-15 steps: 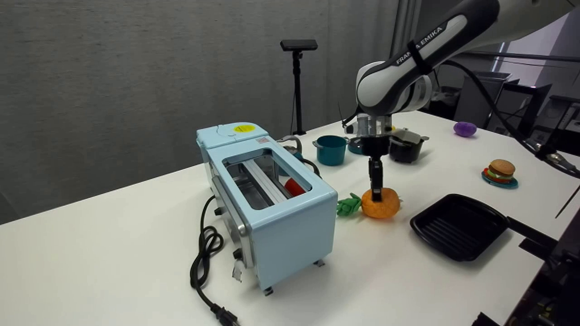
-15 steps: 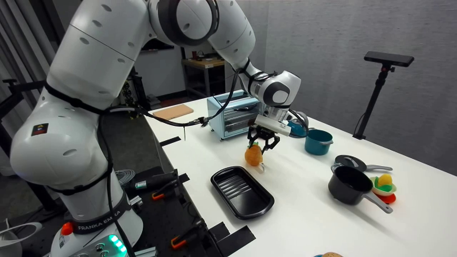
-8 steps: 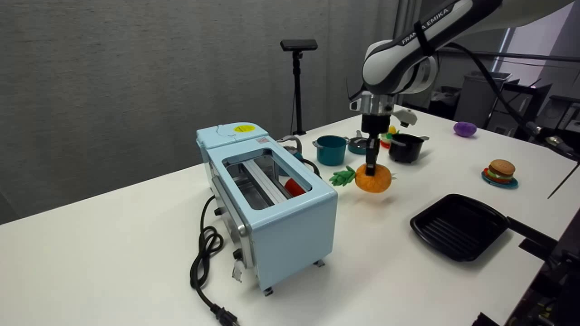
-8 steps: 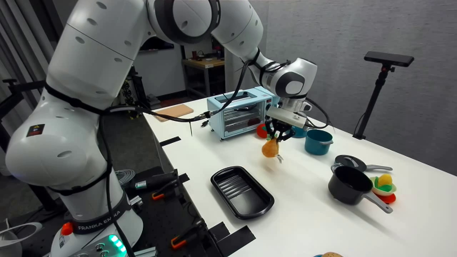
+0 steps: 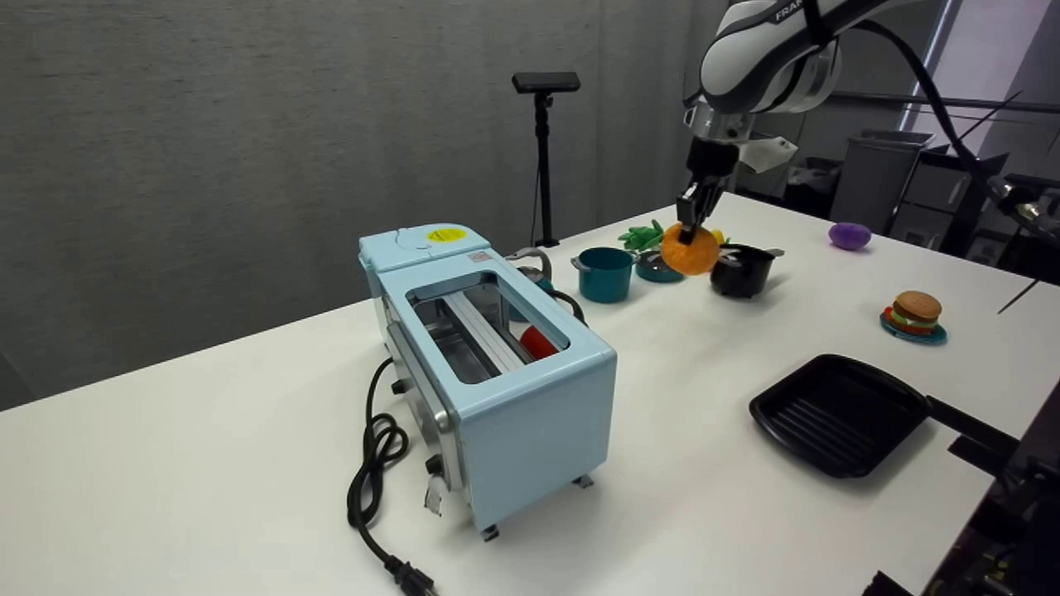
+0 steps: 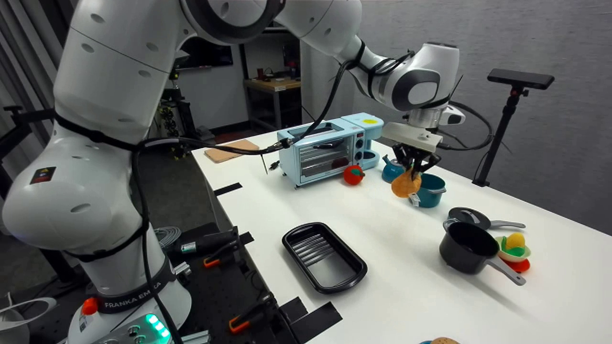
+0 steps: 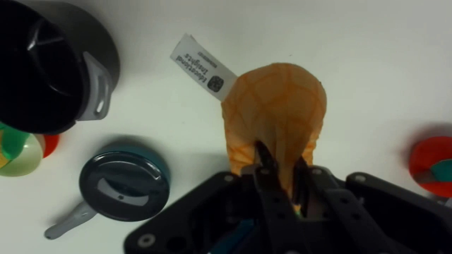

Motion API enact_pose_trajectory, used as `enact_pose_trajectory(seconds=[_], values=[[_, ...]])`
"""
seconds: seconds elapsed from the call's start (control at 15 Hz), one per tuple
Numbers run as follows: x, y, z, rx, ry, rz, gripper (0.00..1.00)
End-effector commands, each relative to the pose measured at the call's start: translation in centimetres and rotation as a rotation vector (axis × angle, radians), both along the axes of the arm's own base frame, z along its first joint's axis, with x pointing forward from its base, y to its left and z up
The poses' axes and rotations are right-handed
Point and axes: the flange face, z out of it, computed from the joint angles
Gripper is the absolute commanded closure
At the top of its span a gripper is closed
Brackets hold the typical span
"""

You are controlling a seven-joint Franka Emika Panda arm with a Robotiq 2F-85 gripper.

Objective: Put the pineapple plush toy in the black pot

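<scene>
1. Gripper (image 7: 280, 152): fingers narrow, clasping the pineapple plush toy (image 5: 691, 252) between them.
2. Pineapple plush toy: orange, with green leafy tuft (image 5: 641, 237) and white printed tag (image 7: 203, 67); held aloft over the white table (image 6: 397, 296), apart from the black pot (image 6: 455, 259).
3. Black pot: upright on the table, grey handles.
4. Lidded pan (image 7: 123, 185): grey-handled, near the black pot.
5. Teal pot (image 6: 431, 193): upright, partly behind the toy in an exterior view.

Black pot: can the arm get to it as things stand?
Likely yes: the gripper holds the pineapple plush toy above the table, and the black pot stands uncovered, with nothing visible over it.
</scene>
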Motion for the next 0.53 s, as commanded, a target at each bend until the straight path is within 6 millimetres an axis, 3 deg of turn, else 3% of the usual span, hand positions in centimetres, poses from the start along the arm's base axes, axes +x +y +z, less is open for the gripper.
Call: enact_pose_trajectory(seconds=[0.0, 0.47], values=[[0.1, -2.8, 2.5, -0.052, -0.072, -0.177, 0.97], [-0.9, -9.6, 4.3, -0.149, -0.125, -0.454, 0.97]])
